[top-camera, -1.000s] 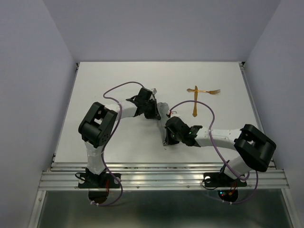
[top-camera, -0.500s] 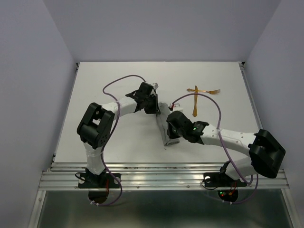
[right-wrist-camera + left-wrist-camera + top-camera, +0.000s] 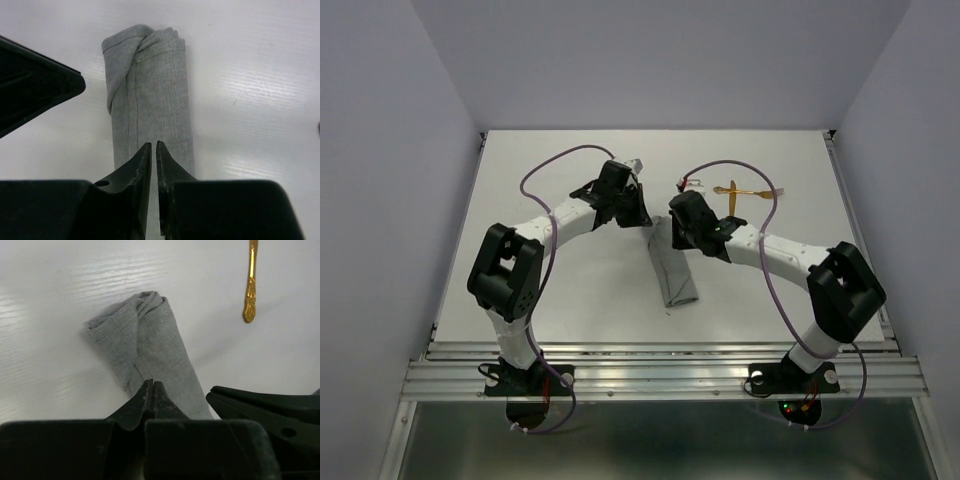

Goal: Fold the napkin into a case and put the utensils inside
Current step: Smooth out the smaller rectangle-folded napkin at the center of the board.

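Note:
The napkin lies as a narrow grey case (image 3: 673, 268) on the white table, its long side running near to far. It also shows in the left wrist view (image 3: 150, 342) and the right wrist view (image 3: 152, 95), with a bunched far end. My left gripper (image 3: 640, 216) is shut, tips (image 3: 151, 385) just over the case's far end. My right gripper (image 3: 680, 240) is shut, tips (image 3: 153, 145) over the same end, with nothing seen between them. Two golden utensils lie crossed at the far right: a fork (image 3: 756, 191) and a second piece (image 3: 732, 220), whose handle shows in the left wrist view (image 3: 250, 290).
The two wrists sit close together over the case's far end; the right gripper's body (image 3: 265, 407) shows in the left wrist view. A metal rail (image 3: 660, 375) runs along the table's near edge. Grey walls stand on three sides.
The right gripper has moved from the cloth's near part toward its far end; the left, already by the far part, moved a little farther. The right arm stretched out. The cloth now shows as a narrow strip.

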